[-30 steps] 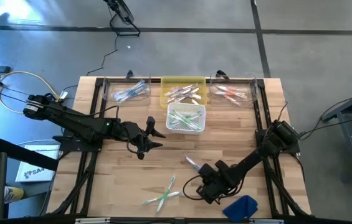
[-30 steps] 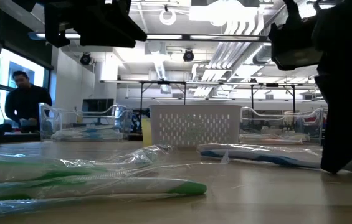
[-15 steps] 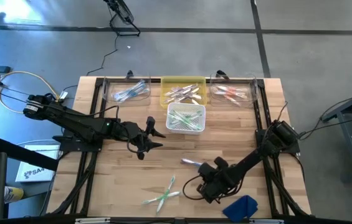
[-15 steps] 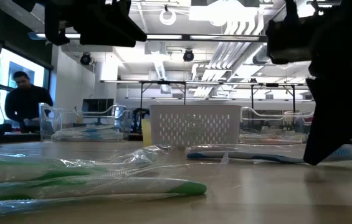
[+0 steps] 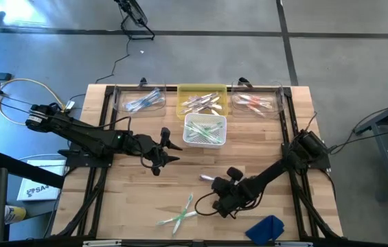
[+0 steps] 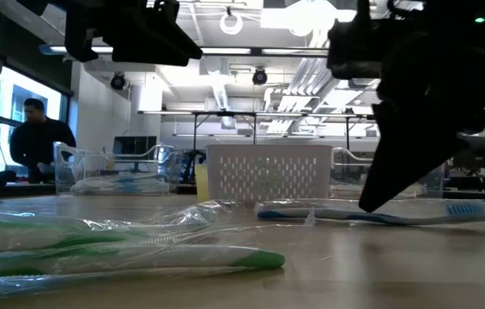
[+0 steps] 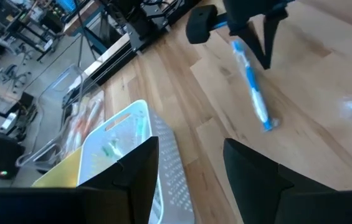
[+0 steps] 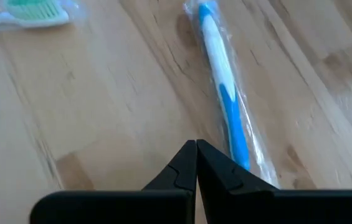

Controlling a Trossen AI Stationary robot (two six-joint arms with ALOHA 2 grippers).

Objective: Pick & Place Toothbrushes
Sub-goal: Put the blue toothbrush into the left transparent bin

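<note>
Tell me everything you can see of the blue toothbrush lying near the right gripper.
The blue toothbrush is a slim blue-and-white plastic stick sealed in a clear crinkly wrapper. It lies flat on the wooden table, loose, in front of the white basket. The right gripper, shut, sits right beside it near one end; the pictures do not show whether it touches the wrapper. Nothing else touches it.

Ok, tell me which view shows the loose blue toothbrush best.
The right wrist view: the wrapped blue toothbrush is close up in it, lying just beyond the shut right gripper. The left wrist view shows it whole but farther off, the low view side-on, and the high view only its tip.
</note>
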